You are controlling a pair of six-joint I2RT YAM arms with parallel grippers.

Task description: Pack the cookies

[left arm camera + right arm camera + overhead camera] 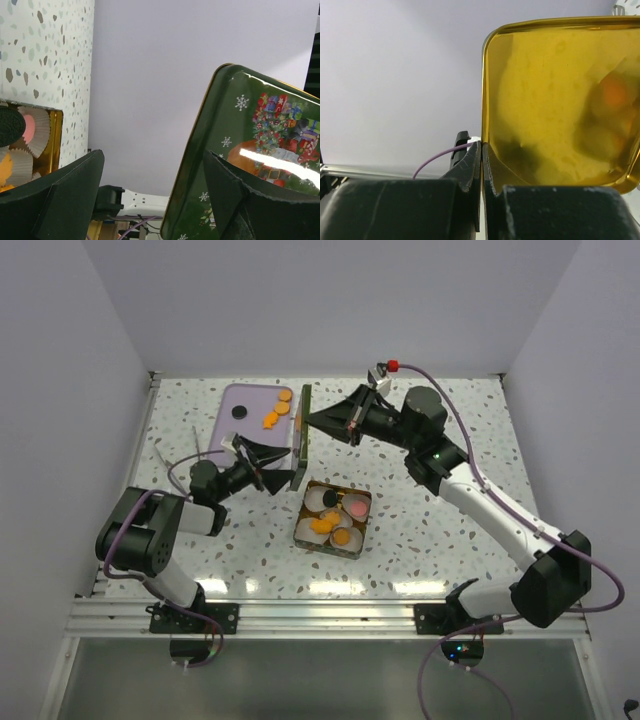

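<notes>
The cookies (pixel 270 419), small flat discs, are lying in 2 places. On the purple tray (pixel 245 395), a few orange cookies are sitting near its right side, with 1 black cookie (pixel 238 412) lying apart at the left. In the open tin (pixel 298 532), more orange cookies (pixel 322 525), 1 black (pixel 330 502) and 1 pink cookie (pixel 357 508) are resting on white paper cups (pixel 310 502).

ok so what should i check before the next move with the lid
1. right gripper shut on lid: ok
2. left gripper open: ok
3. its fingers clear of lid: cannot tell
4. tin uncovered, lid upright beside it: ok
5. all cookies in tin: not ok, some lie on tray
</notes>
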